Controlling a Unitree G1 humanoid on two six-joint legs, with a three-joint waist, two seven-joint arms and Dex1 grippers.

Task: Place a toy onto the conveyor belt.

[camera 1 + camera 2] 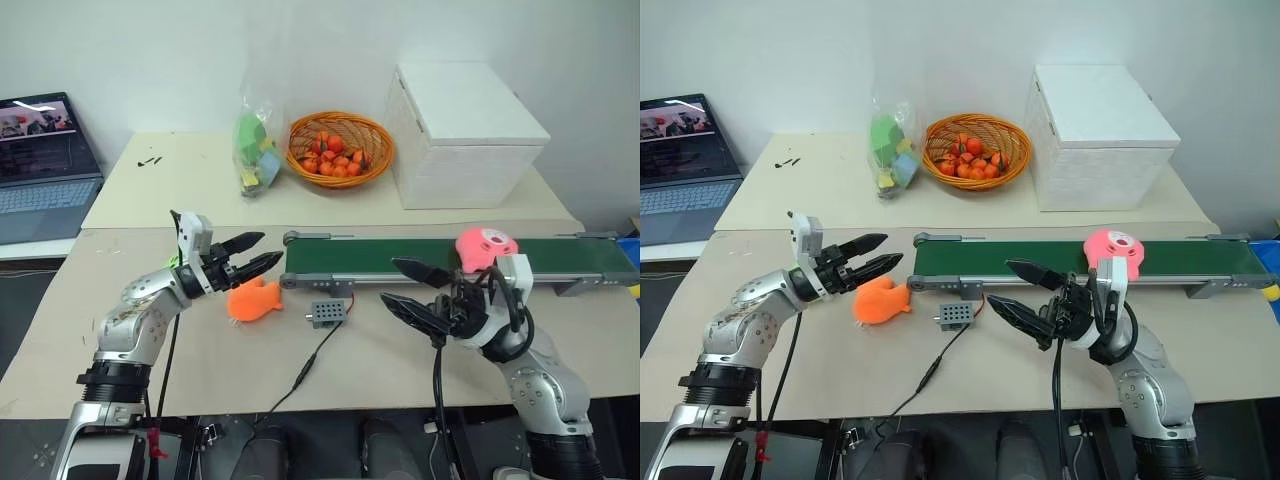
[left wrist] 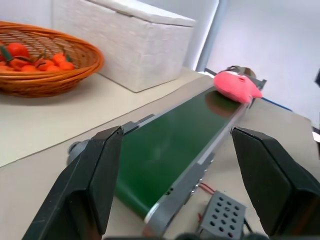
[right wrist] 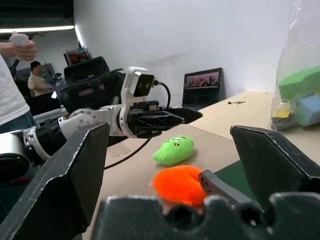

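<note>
The pink toy [image 1: 487, 245] lies on the dark-green conveyor belt [image 1: 400, 258], toward its right end, with nothing gripping it. My left gripper [image 1: 258, 252] hovers level at the belt's left end, just above an orange plush [image 1: 255, 300], open and empty. In the left wrist view the belt [image 2: 170, 145] runs away between the open fingers [image 2: 100, 175] to the toy [image 2: 235, 85]. My right gripper [image 1: 392, 282] is open and empty in front of the belt, left of the toy and pointing toward the left arm.
A grey control box [image 1: 328, 313] with a black cable sits by the belt. Behind stand an orange basket of fruit [image 1: 338, 148], a white box [image 1: 460, 130], a bag of foam blocks [image 1: 255, 150] and a laptop [image 1: 40, 160]. A lime-green plush [image 3: 174, 149] lies near the orange plush.
</note>
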